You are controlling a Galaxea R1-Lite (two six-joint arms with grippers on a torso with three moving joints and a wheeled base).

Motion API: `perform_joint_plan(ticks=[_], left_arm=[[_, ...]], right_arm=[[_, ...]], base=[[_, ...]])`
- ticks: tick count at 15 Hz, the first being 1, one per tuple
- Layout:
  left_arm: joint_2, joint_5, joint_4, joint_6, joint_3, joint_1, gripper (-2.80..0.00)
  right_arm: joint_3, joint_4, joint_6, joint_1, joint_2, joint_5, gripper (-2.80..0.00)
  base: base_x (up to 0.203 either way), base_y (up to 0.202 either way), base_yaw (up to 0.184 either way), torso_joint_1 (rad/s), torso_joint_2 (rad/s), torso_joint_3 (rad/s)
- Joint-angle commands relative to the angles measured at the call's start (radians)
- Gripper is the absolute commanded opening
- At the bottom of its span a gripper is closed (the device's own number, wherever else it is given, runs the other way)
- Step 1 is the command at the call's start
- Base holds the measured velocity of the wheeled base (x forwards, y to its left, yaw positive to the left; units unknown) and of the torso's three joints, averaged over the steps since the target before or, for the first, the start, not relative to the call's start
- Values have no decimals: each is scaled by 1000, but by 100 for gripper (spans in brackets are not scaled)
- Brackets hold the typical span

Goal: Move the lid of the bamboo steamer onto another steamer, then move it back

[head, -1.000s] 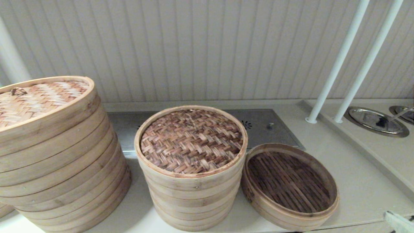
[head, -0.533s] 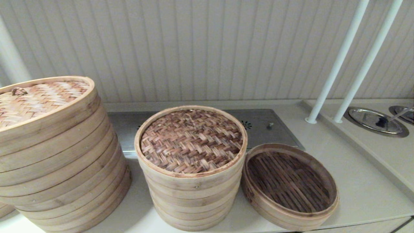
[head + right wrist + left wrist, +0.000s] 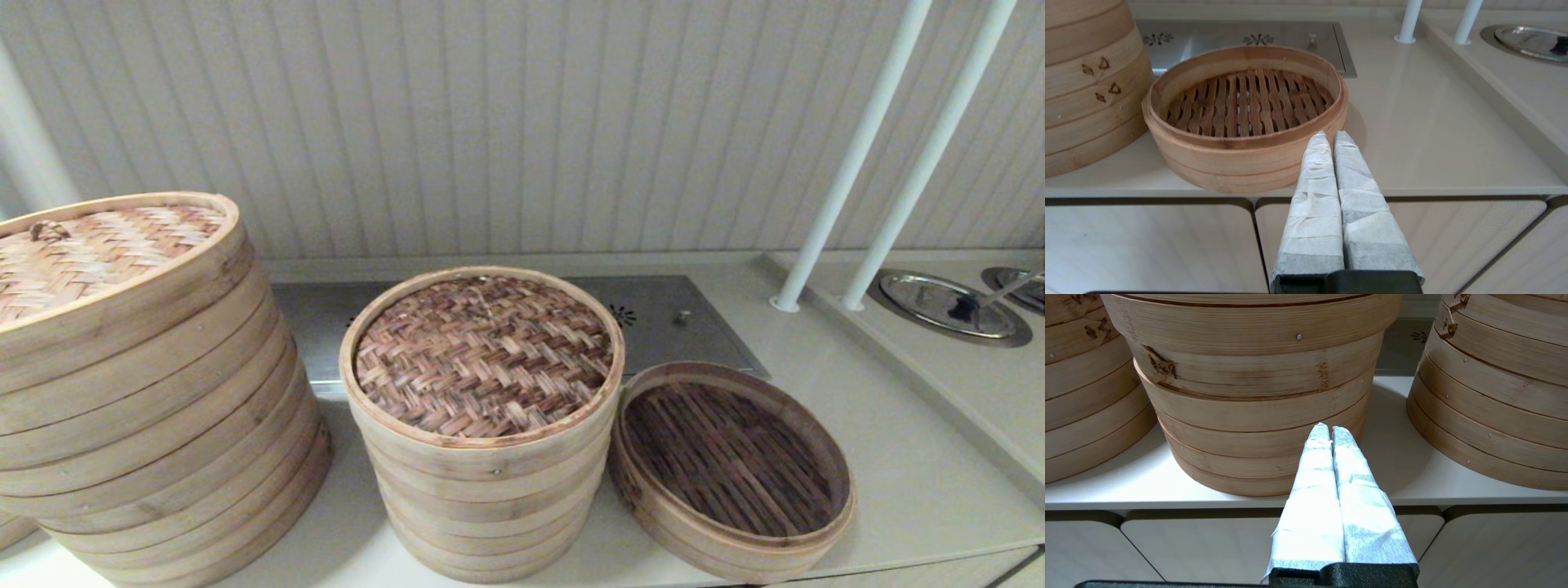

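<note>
The bamboo steamer lid (image 3: 483, 353), dark herringbone weave inside a pale band, sits on top of the middle stack of tiers (image 3: 488, 506). Right beside that stack lies the shallow steamer tray (image 3: 731, 469) (image 3: 1245, 110) with its dark slatted bottom uncovered. Neither arm shows in the head view. My left gripper (image 3: 1330, 430) hangs shut and empty in front of the counter edge, pointing at a stack's lower tiers (image 3: 1257, 416). My right gripper (image 3: 1331, 136) is shut on nothing, off the counter front, just short of the tray's near rim.
A big wide stack (image 3: 139, 392) with a lighter woven lid and loop handle stands at the left. A steel plate (image 3: 678, 322) lies behind the steamers. Two white poles (image 3: 849, 163) rise at the right, with round metal dishes (image 3: 947, 306) past a raised ledge.
A pale gripper tip seen at the head view's bottom right corner one second ago has dropped out of that view. The lid and steamers have not moved.
</note>
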Motion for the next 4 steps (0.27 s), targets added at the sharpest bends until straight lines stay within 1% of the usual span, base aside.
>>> perform_joint_plan(ticks=[1,4], left_arm=[[0,1,0,0,0,0,-280],[0,1,0,0,0,0,-280]], right_arm=[[2,6,2,0,-3,0,-280],[2,7,7,0,-3,0,-280]], base=[[0,0,0,0,0,0],[0,0,0,0,0,0]])
